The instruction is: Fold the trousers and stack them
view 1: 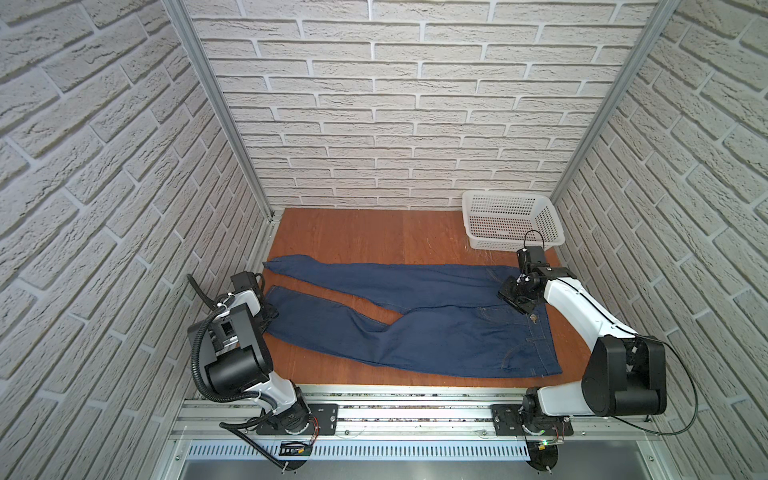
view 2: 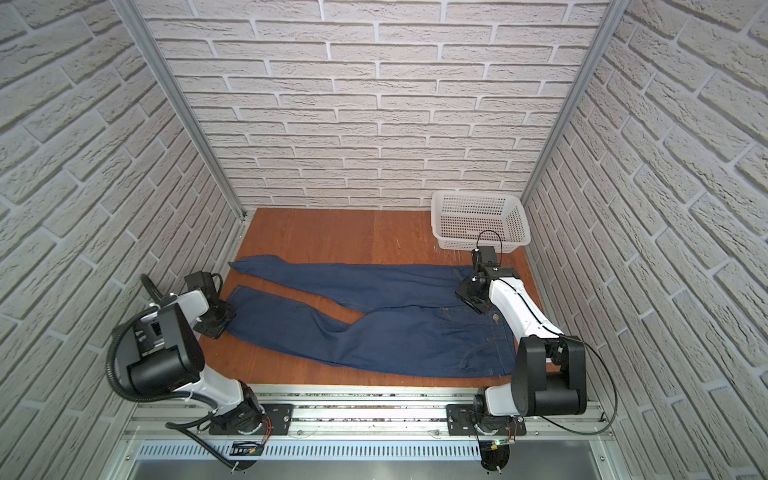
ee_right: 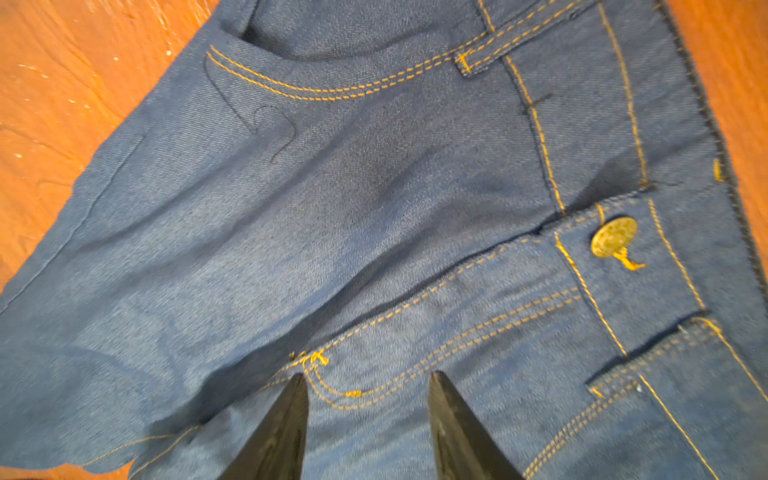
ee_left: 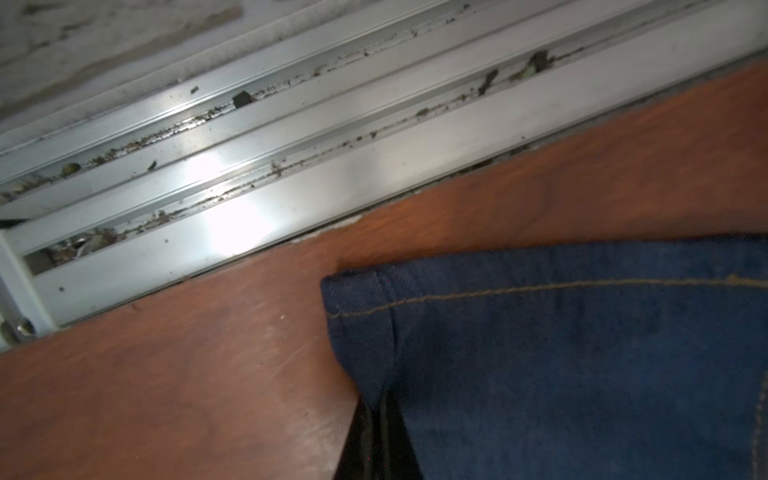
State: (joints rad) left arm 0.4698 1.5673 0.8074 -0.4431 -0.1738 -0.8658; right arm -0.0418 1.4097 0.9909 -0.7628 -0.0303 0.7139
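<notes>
The left tool was shut tight on a hem corner of the trousers, right beside the metal rail. The right tool held its fingers apart over the zip flap. The trousers lay flat across the tabletop. I think a slow, high lift toward the waist would fold best; the basket stood near there.

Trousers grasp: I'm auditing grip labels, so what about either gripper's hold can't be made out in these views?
- Left gripper, left wrist view: the shut fingers cover the denim between them, so how much hem is pinched is hidden.
- Left gripper, both top views: its own wrist blocks the tips.
- Right gripper, right wrist view: jaws open over the fly; contact with the cloth is unclear.
</notes>
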